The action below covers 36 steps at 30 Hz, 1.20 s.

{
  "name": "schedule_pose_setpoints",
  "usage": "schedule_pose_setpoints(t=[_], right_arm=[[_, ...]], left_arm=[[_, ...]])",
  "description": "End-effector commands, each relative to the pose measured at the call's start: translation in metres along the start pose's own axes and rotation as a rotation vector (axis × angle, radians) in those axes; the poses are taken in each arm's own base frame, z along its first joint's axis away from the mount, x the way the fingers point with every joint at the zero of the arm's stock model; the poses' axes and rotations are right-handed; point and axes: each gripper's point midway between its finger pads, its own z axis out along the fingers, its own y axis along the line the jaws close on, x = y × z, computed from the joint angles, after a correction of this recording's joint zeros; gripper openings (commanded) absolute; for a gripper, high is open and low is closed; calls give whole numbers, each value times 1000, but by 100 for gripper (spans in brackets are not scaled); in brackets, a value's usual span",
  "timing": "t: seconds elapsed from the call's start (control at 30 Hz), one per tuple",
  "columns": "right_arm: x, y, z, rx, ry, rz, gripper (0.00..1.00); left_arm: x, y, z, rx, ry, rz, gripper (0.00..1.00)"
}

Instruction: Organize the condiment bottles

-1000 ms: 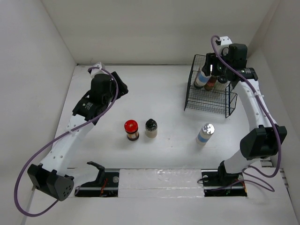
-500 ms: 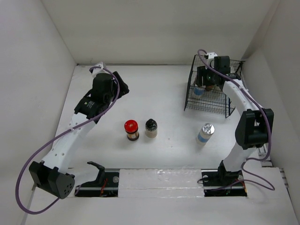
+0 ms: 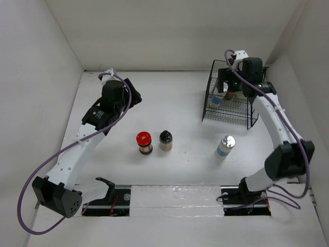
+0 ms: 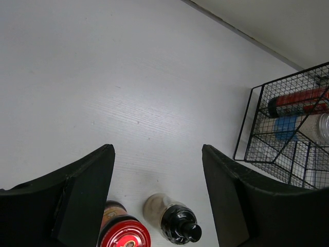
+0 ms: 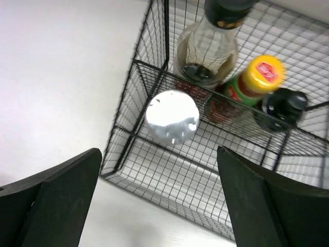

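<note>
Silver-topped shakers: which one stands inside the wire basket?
The shaker below the right hand, inside the basket; the other shaker stands outside, on the table.

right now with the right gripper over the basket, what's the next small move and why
Probably raise the right gripper clear of the wire basket and swing to the loose silver-topped shaker nearby: the jaws stand open and empty, with the other shaker already inside.
</note>
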Motion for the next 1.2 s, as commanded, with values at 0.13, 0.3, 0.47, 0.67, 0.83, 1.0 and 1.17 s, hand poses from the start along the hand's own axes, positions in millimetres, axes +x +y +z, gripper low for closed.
schedule_pose_setpoints(t=[0.13, 0.3, 0.47, 0.67, 0.83, 1.0, 1.17], right_arm=[[79, 23, -112, 72, 76, 45, 99], [172, 56, -157, -6, 300, 84, 99], [191, 65, -174, -26, 340, 105, 99], [201, 50, -157, 62, 348, 97, 99], [205, 51, -137, 46, 357, 96, 97], [202, 52, -127, 43, 337, 98, 53], [134, 45, -151, 81, 165, 93, 33]], left_arm=[[-16, -14, -5, 47, -48, -5, 65], [-9, -17, -6, 73, -27, -22, 65], [-1, -13, -4, 73, -11, -19, 65], [3, -10, -9, 82, -7, -29, 65], [1, -10, -12, 88, -14, -31, 65], [1, -10, -12, 88, -14, -31, 65], [-3, -13, -15, 100, -27, -45, 65]])
